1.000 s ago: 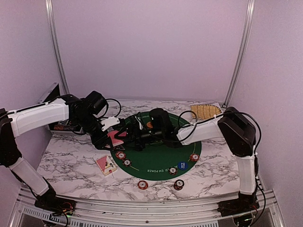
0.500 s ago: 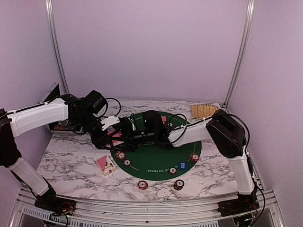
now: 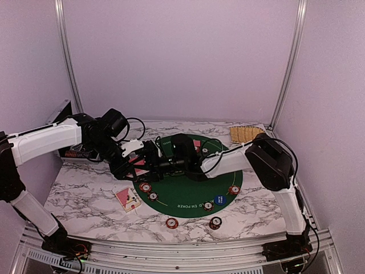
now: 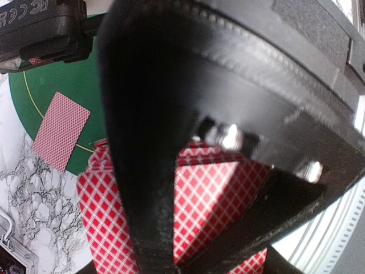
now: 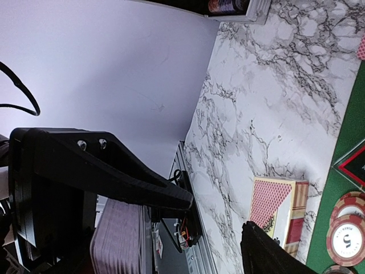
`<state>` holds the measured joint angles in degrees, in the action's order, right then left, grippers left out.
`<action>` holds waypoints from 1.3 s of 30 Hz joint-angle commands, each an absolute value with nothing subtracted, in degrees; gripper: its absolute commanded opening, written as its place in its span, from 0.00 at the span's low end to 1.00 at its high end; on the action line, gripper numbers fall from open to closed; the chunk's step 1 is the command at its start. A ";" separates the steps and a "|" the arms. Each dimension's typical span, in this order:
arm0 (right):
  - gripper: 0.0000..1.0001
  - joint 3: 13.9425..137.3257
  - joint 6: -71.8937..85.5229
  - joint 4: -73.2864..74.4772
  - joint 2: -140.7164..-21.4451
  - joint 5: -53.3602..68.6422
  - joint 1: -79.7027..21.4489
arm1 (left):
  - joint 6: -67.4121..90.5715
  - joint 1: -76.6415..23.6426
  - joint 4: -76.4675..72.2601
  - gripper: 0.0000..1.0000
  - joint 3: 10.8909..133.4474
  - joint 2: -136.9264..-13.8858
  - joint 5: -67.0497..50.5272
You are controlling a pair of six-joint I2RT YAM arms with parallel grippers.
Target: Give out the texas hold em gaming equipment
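Left wrist: noted left hand (image 4: 193,260) pinching red-backed deck (image 4: 219,182), right hand (image 5: 218,214) spread. Judged light, slick, bendy; rec. nipping top-card edge.

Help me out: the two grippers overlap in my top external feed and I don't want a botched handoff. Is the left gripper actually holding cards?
Observer: Yes. The left wrist view shows the left gripper shut on a stack of red-backed playing cards.
Operator: And the right gripper?
Observer: In the right wrist view the right gripper is open, with the marble tabletop showing between its fingers.
Operator: The red thing on the marble by the chips, is that one card?
Observer: No. The right wrist view shows a thick cream side, so it is a card pack, not a single card.
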<state>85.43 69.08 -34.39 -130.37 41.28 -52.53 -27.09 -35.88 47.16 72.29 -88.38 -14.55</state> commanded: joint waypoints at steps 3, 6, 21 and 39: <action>0.68 82.14 67.45 -32.65 -127.85 39.34 -50.79 | -27.25 -35.95 46.85 0.00 73.18 -86.09 -16.02; 0.64 80.69 66.87 -32.33 -126.63 39.37 -50.41 | -27.25 -35.95 46.85 0.00 73.03 -86.15 -15.91; 0.46 74.16 65.50 -33.31 -119.61 39.55 -49.15 | -27.68 -35.95 46.85 0.00 72.36 -86.46 -15.03; 0.17 69.89 69.97 -39.95 -115.62 42.02 -48.67 | -27.86 -35.85 46.85 0.00 72.01 -86.82 -14.34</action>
